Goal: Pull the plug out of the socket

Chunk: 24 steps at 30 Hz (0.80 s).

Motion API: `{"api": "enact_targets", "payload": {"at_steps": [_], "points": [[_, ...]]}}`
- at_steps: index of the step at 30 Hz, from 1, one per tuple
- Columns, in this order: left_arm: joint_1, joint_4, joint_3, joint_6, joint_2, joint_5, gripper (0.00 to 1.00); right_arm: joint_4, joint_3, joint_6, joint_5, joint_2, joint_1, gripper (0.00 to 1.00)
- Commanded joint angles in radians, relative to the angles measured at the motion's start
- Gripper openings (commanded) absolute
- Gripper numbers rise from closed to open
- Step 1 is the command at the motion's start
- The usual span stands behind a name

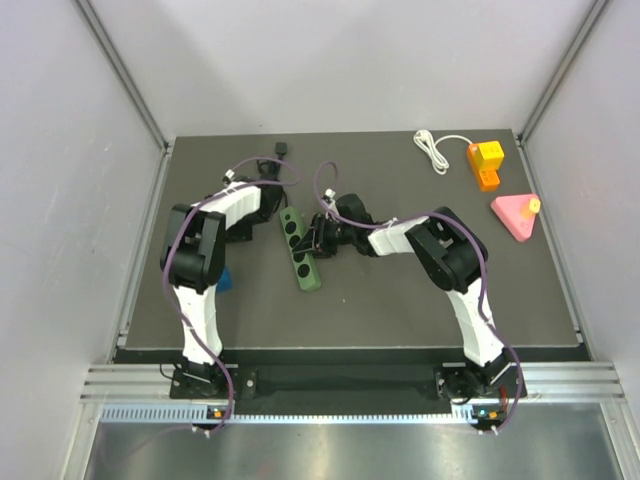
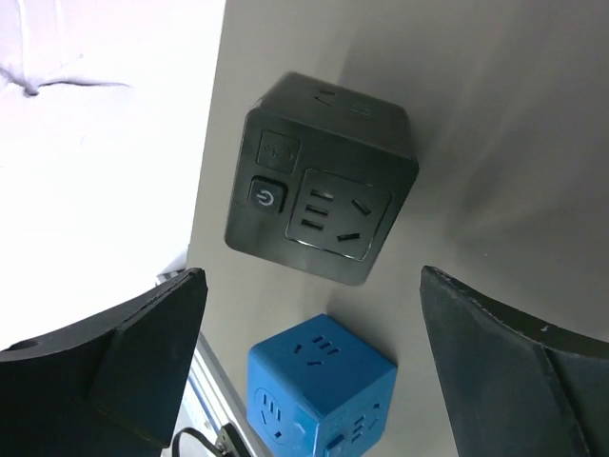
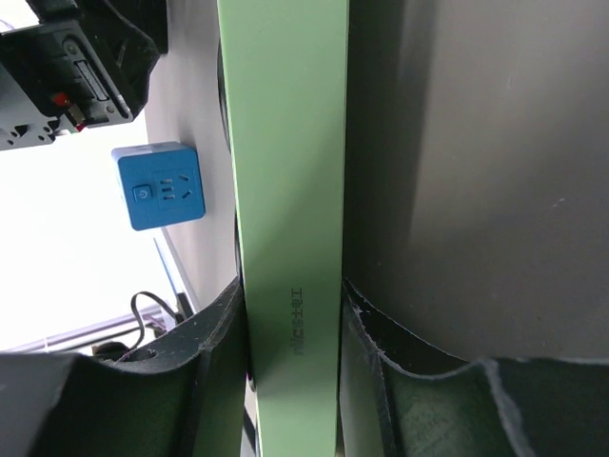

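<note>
Left of the green power strip (image 1: pixel 300 250), the left pincer (image 2: pixel 309 271) stands wide apart (a black cube socket (image 2: pixel 319 181) shows between its fingers). The strip lies on the table (image 1: pixel 400 300), the right pincer (image 3: pixel 290 286) clamped around it.

Top camera looks steeply down from behind the arm bases (image 1: pixel 330 382) at 6 o'clock, covering the whole table (image 1: pixel 400 300). Both wrist cameras sit very near its surface; all 3 views share the blue cube (image 2: pixel 322 390).

The long green plastic power strip (image 1: pixel 300 250) lies mid table (image 1: pixel 400 300); blue cube socket (image 1: pixel 224 281) to its left, pink triangular block (image 1: pixel 514 215) far right.
</note>
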Motion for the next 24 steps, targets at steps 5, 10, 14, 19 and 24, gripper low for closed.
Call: {"api": "enact_targets", "payload": {"at_steps": [5, 10, 14, 19, 24], "points": [[0.000, 0.036, -0.015, 0.032, -0.180, 0.119, 0.98, -0.133, 0.033, -0.072, 0.048, 0.060, -0.002, 0.00], [0.001, 0.077, -0.047, 0.080, -0.341, 0.377, 0.98, -0.170, 0.077, -0.076, 0.062, 0.064, 0.001, 0.00], [0.000, 0.172, -0.136, 0.115, -0.528, 0.638, 0.98, -0.188, 0.108, -0.070, 0.078, 0.064, 0.007, 0.00], [0.001, 0.294, -0.319, 0.086, -0.720, 0.976, 0.98, -0.193, 0.148, -0.046, 0.098, 0.081, 0.027, 0.00], [0.000, 0.413, -0.438, 0.077, -0.831, 1.255, 0.98, -0.207, 0.189, -0.019, 0.105, 0.110, 0.056, 0.04]]}}
